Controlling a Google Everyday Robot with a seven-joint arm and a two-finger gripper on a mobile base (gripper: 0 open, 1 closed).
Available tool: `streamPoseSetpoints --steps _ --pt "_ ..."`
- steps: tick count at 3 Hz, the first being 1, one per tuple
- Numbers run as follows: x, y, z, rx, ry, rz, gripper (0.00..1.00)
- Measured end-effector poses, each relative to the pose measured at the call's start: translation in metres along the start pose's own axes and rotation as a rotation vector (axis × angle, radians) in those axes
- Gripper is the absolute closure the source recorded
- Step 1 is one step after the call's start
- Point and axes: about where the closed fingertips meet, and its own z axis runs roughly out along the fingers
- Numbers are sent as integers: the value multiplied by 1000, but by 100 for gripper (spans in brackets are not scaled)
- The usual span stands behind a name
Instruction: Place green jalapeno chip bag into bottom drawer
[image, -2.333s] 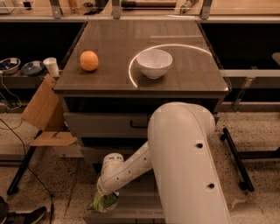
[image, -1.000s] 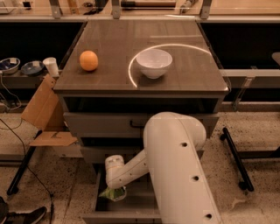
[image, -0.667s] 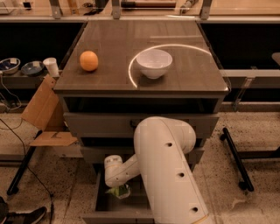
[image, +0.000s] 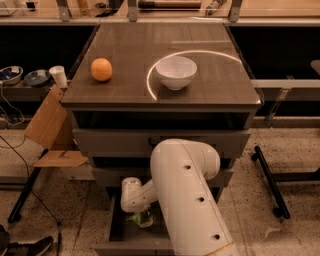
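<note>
While your pincer (image: 143, 214) hangs low inside the open bottom drawer (image: 119, 231), the crinkled, foil-like green jalapeno chip bag (image: 137, 219) with pale print shows just beneath it, over the plain grey interior; you cannot tell whether it grips.

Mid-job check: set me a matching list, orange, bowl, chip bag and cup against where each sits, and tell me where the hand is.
1 orange
2 bowl
3 chip bag
4 cup

A in the open bottom drawer
B cabinet top, left
C side shelf left of the cabinet
D cabinet top, middle

Pairs: 1-B, 2-D, 3-A, 4-C. The hand is down in that drawer, at the bag.
</note>
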Motion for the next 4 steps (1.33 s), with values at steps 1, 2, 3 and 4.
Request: streamPoseSetpoints --steps 1,2,3,4 --pt "1 -4 3 3 10 23 58" --pt "1 -7 2 1 12 37 35" --pt "1 -7 2 1 12 37 12" --pt "1 -7 2 1 12 37 0"
